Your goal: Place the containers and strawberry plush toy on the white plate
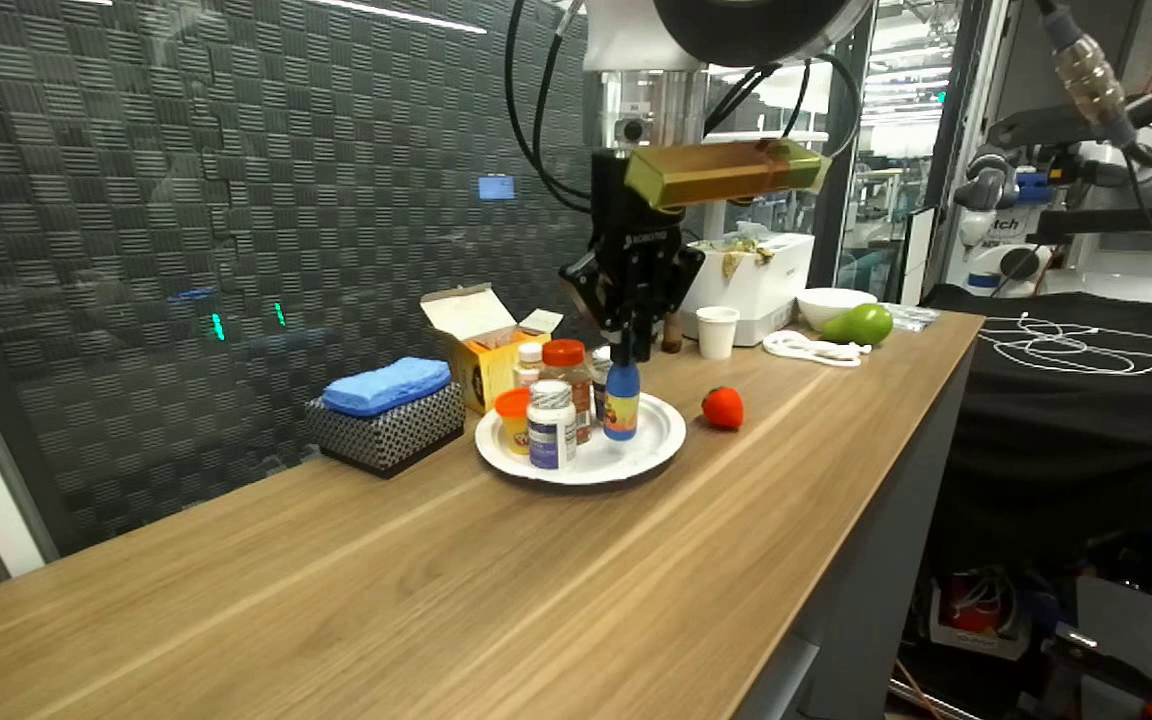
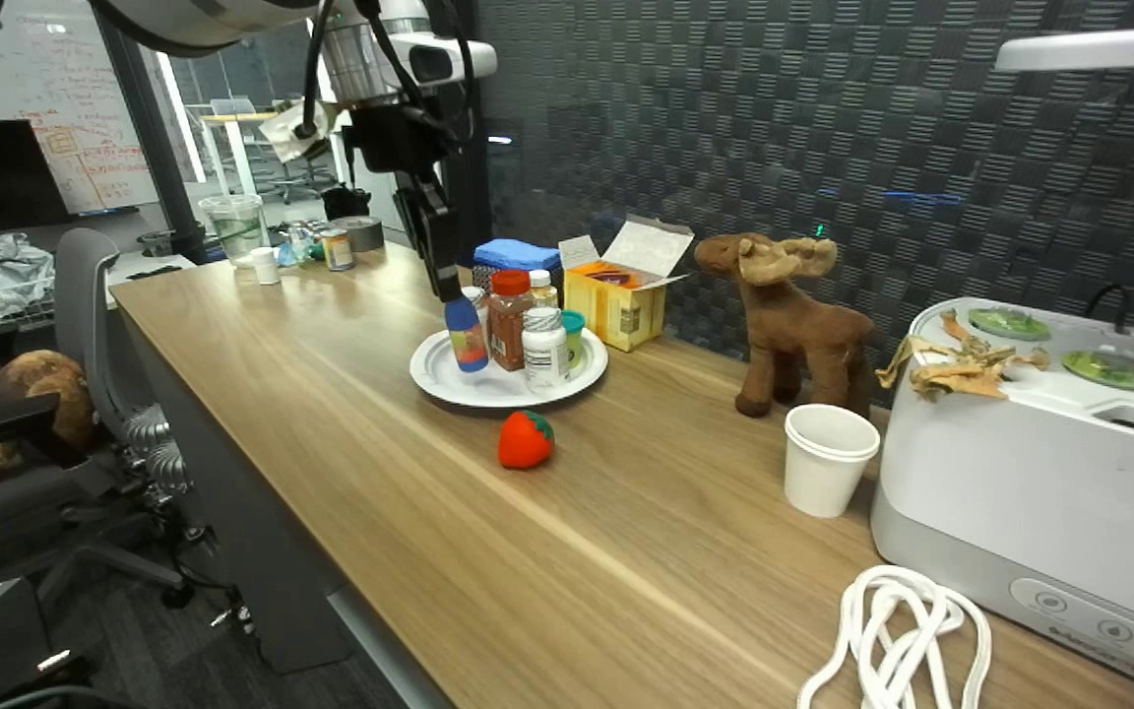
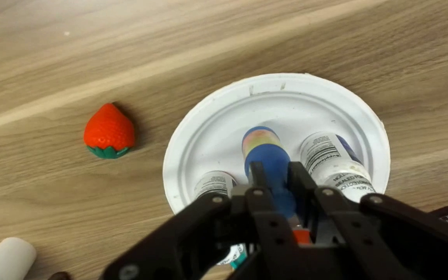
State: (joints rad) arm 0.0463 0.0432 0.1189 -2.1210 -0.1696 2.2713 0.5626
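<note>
Wood-grain counter (image 1: 416, 580) against dark textured panelling (image 1: 336, 200)

We note a white plate (image 3: 266, 109) on the counter. Gripper (image 3: 277, 171): fingers (image 3: 258, 177) on opposite sides of a blue bottle (image 2: 469, 340), pinching its upper part. We see the bottle over the plate, base downward; in an exterior view it leans. Whether its base touches the plate, we cannot tell.

On the plate, upright, we record a red-capped jar (image 2: 508, 330) amid the group. In an exterior view a white bottle (image 2: 545, 354) stands nearer than the jar, with a green-lidded tub (image 2: 574, 340) behind it to the right. In an exterior view a white supplement bottle (image 1: 551, 430) with purple on its label stands on the near side, an orange-lidded tub (image 1: 513, 425) just to its left; a white-capped bottle (image 1: 529, 358) farther back is partly hidden.

Strawberry toy (image 1: 723, 410): on the counter, right of the plate in an exterior view. Our wrist view shows a strip of counter between toy and plate.

Surroundings: blue cloth (image 1: 388, 385) on a patterned box (image 1: 396, 435), left of the plate in an exterior view; open yellow carton (image 2: 616, 315) behind the plate. Farther right in an exterior view we log a brown moose plush (image 2: 803, 335), a white paper cup (image 2: 828, 468) and a white appliance (image 2: 1069, 473). Far end: green pear (image 1: 858, 326) beside a white bowl (image 1: 831, 303).
</note>
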